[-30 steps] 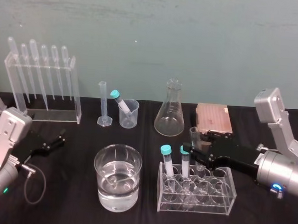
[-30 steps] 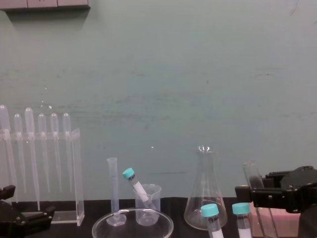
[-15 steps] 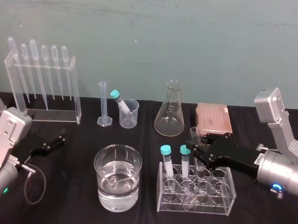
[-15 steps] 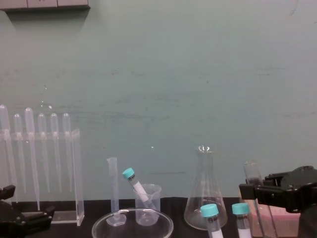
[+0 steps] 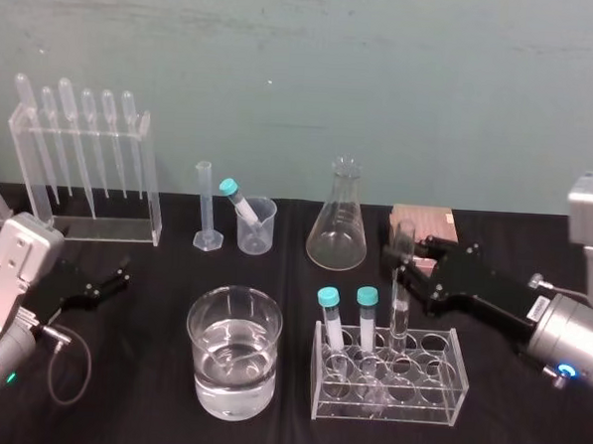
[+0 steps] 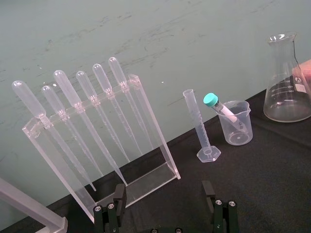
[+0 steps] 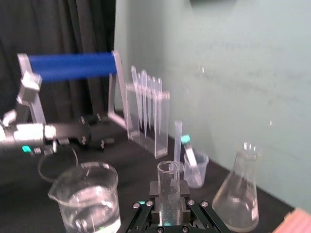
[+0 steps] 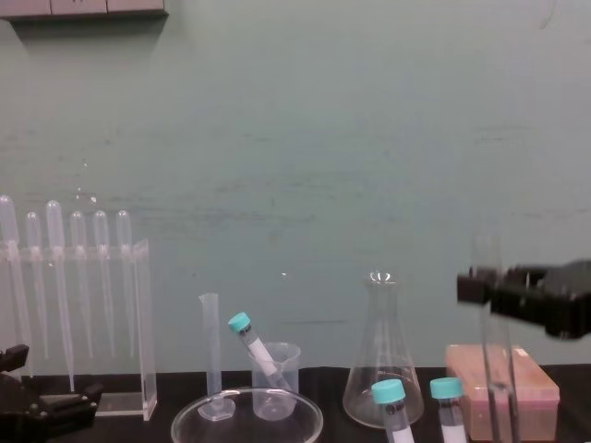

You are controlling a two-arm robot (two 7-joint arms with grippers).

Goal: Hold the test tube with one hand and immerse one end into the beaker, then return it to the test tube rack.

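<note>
Head view: right gripper (image 5: 404,267) clamps the upright test tube (image 5: 400,317), its lower end hard to separate from the clear rack (image 5: 436,400) beside the beaker (image 5: 234,318); left gripper (image 5: 110,278) sits parked, jaws wide.

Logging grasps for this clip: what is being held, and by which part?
The right gripper holds the test tube by its upper part, below the open rim; left gripper, parked at left, holds nothing.

Lab bench setup: black-covered table (image 5: 148,393) against a plain teal wall (image 5: 403,78). Far left is a clear rack of plastic pipettes (image 5: 80,171), with a graduated cylinder (image 5: 207,209) and conical flask (image 5: 338,224) along the back. Near side has a beaker (image 5: 233,353) of clear liquid and a test tube rack (image 5: 392,391) with teal-capped tubes (image 5: 329,318).
</note>
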